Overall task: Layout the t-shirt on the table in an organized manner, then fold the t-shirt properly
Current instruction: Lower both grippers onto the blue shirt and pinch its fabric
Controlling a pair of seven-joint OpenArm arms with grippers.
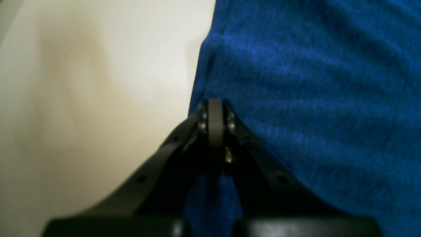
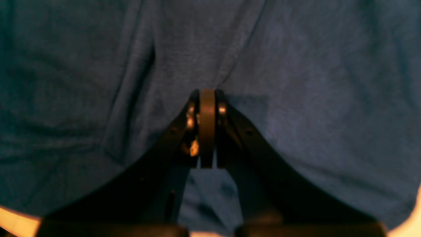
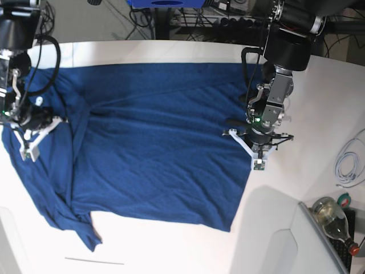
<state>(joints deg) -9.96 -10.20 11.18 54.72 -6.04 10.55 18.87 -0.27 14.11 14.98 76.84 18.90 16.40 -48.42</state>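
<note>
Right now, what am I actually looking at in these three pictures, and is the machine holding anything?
It is a robot with two arms working at a white table. One picture looks down from above; the other two come from small cameras on each wrist, looking along the pincers. A dark blue t-shirt lies spread on the table, its side nearest the right pincer still bunched. The left pincer is closed at the shirt's edge, and the right pincer is closed on a fold of the shirt. Off to one side lie a glass bottle and a white cable.
</note>
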